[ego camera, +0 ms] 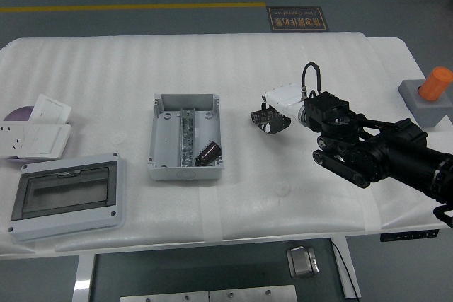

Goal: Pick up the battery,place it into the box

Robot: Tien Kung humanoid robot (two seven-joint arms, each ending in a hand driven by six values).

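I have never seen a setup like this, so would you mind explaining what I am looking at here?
This is one view from a camera high on a humanoid robot, looking down over a white table. The black arm from the right ends in the right hand, its fingers around a dark battery. A dark battery already lies inside the open grey box. At the left are a clear-fronted cover and white sockets. At far right, an orange button.

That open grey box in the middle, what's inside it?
The grey box holds a dark cylindrical battery lying tilted at its near right corner, and a metal rail down its centre. The floor beneath them is hidden.
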